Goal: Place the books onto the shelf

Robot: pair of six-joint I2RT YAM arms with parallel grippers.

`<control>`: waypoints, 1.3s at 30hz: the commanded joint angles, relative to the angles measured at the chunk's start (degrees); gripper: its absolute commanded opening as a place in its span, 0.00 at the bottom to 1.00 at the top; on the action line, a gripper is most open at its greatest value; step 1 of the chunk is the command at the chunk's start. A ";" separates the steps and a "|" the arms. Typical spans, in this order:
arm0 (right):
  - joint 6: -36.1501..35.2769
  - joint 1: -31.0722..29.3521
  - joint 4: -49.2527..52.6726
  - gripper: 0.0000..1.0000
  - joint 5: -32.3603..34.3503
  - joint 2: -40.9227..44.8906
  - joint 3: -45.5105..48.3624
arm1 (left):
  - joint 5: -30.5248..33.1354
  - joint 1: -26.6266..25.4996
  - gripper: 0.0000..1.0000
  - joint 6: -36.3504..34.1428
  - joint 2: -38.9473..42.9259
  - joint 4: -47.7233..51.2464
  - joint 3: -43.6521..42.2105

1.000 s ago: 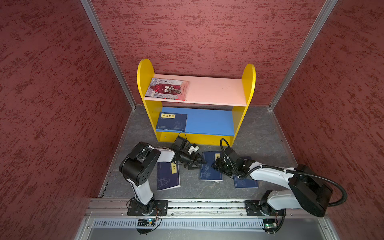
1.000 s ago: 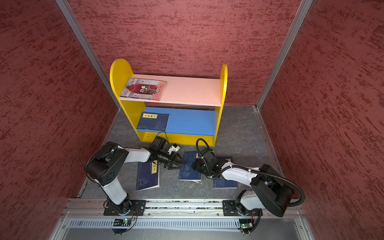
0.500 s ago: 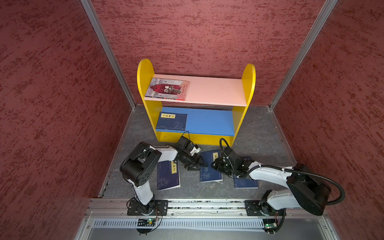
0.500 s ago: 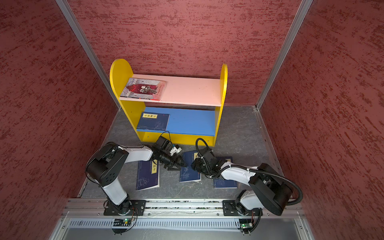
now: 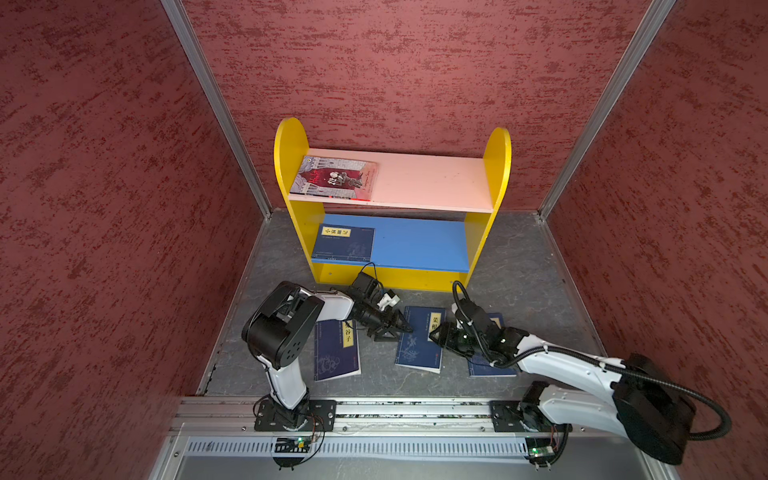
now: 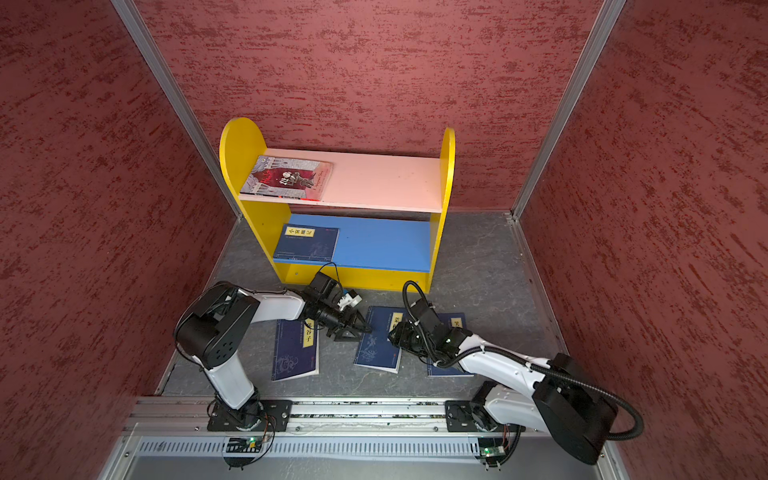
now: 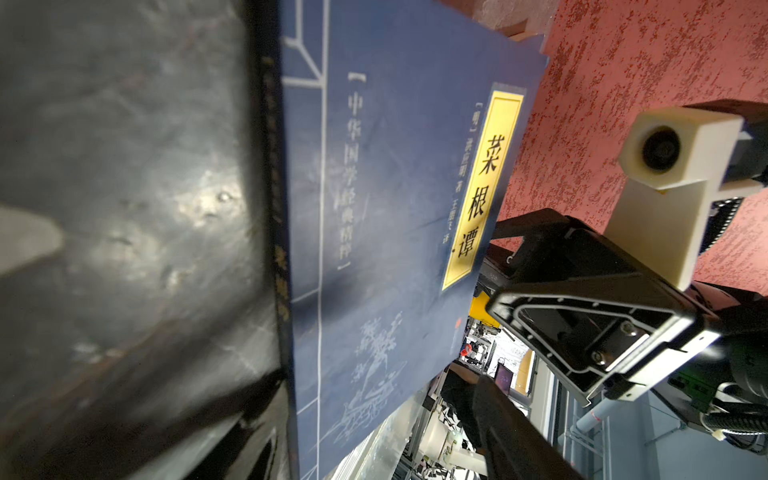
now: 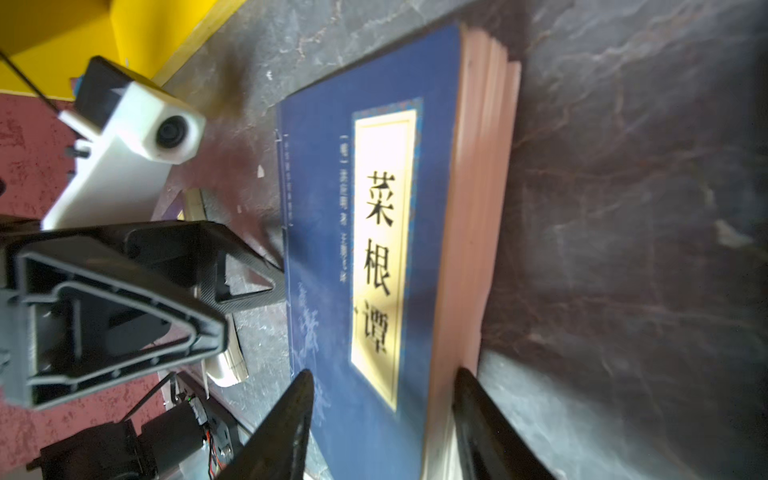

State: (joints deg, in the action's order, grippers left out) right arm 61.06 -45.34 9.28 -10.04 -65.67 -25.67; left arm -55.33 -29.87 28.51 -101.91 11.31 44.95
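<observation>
Closing in: left gripper [image 5: 401, 332], jaws apart, has crept to the spine of the middle navy paperback with yellow title label [image 5: 415, 353], lying on the grey floor [image 5: 519, 266]; right gripper [image 5: 435, 337], jaws apart, now straddles its page edge. Lift likely next.

Red-grey book [image 5: 334, 179] flat on shelf [image 5: 496, 166] top; navy book [image 5: 344, 243] below; three navy books [image 5: 336, 351] [image 5: 417, 347] [image 5: 488, 371] (yellow labels) on floor [image 5: 519, 270].

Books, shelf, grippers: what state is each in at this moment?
shelf: upright.
red-and-grey book: flat on upper board.
shelved navy book: flat on lower board.
left floor book: flat on floor.
middle floor book: between both grippers.
right floor book: partly under right arm.
left gripper: open at middle book's spine.
right gripper: open astride its page edge.
</observation>
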 commanded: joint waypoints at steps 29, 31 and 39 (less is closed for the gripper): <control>0.20 0.00 -8.05 0.58 -7.21 -18.09 -0.86 | 9.56 -0.96 0.75 -1.34 -0.38 -0.86 -3.98; 0.31 -0.01 -9.04 0.57 -7.80 -20.19 -1.24 | 7.93 0.73 0.75 -0.12 -1.15 -2.60 -4.42; 0.81 0.03 -11.72 0.54 -8.00 -21.29 -2.06 | 0.82 3.73 0.75 0.85 -2.49 -7.80 -5.04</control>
State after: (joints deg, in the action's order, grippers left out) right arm 61.54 -44.88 -5.76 -18.20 -83.77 -29.54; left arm -56.55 -26.09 28.69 -101.38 2.83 41.91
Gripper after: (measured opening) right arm 0.547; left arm 0.750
